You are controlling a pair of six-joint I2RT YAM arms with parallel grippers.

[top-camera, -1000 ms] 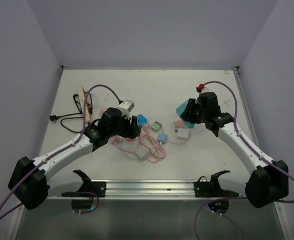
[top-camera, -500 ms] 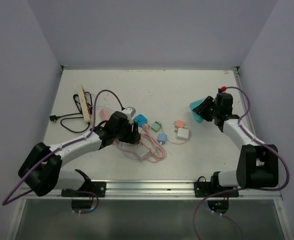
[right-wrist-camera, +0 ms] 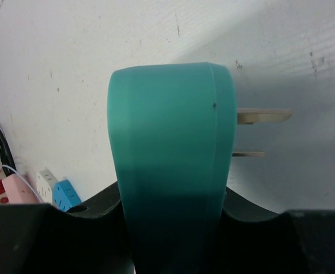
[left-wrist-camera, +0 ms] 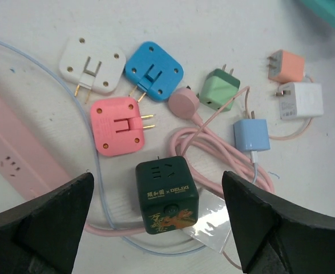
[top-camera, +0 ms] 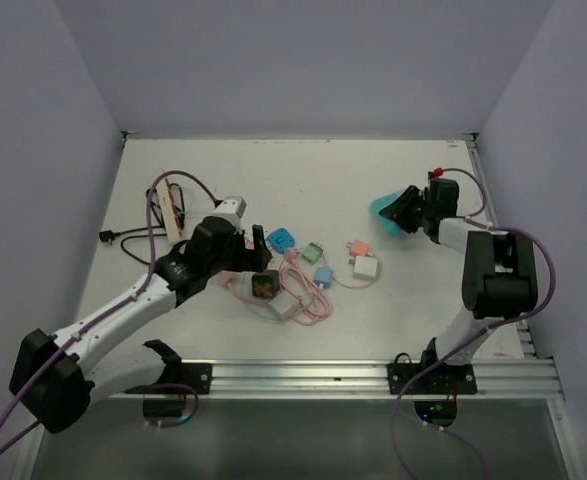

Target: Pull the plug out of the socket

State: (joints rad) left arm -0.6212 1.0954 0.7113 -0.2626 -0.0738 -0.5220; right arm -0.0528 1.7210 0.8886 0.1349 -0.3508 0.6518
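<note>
We read gold "DELIXI", after small Chinese characters, on the dark green plastic cube socket [left-wrist-camera: 166, 197] between the left-wrist jaws.

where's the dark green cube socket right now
In the left wrist view the dark green cube socket sits between the open fingers of the left claw, just below the pink adapter and beside the coiled pink cable.

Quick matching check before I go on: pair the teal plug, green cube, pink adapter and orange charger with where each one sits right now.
1 teal plug
2 green cube
3 pink adapter
4 orange charger

A next to white charger
B gripped by right end effector
C in line with open left end effector
D between white adapter and green cube

Pairs: 1-B, 2-C, 3-D, 4-A
</note>
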